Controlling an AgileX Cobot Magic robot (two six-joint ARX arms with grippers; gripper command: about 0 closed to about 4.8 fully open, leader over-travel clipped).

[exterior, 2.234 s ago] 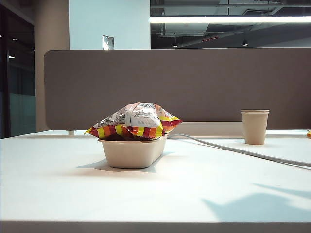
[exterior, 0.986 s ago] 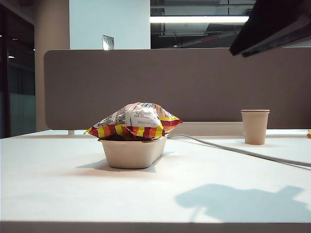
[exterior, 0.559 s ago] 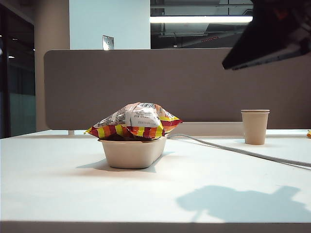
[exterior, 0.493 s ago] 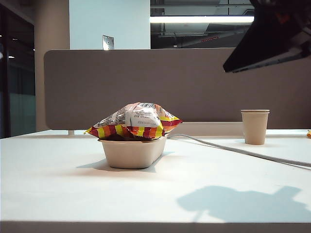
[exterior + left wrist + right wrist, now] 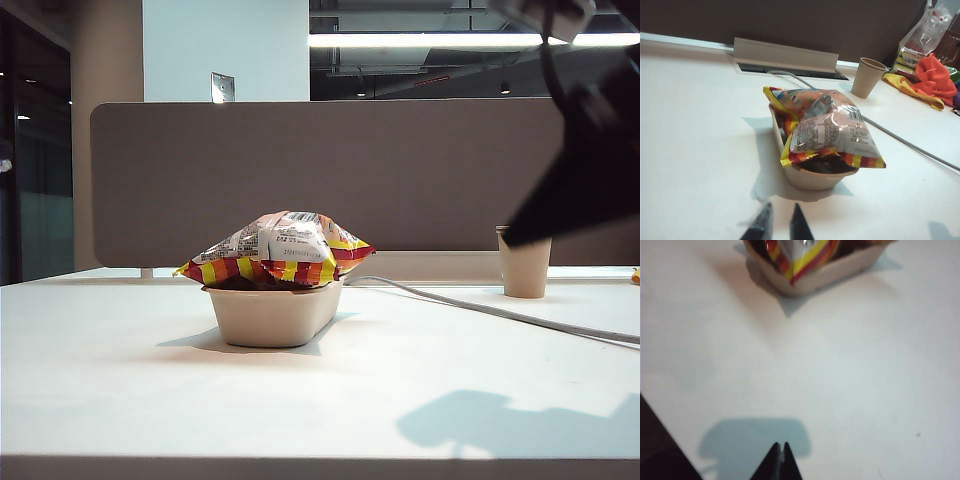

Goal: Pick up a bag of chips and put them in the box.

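The bag of chips (image 5: 277,248), silver foil with red and yellow striped ends, lies across the top of the beige box (image 5: 272,318) on the white table. The left wrist view shows the bag of chips (image 5: 827,127) overhanging the box (image 5: 810,177). My left gripper (image 5: 781,209) hovers short of the box, nearly shut, with only table between its fingers. My right gripper (image 5: 780,446) is shut on nothing above bare table, well back from the box (image 5: 822,276) and the bag's striped end (image 5: 800,255). In the exterior view my right arm (image 5: 590,170) is a dark bulk at the right.
A paper cup (image 5: 524,275) stands at the back right, partly behind the right arm. A grey cable (image 5: 470,303) runs across the table from behind the box. A grey partition (image 5: 300,170) closes the back. An orange cloth (image 5: 936,75) and plastic bags lie beyond the cup (image 5: 867,77).
The right arm has come down at the right of the exterior view and now overlaps the cup. Its shadow on the table slid right. Bag and box have stayed put.
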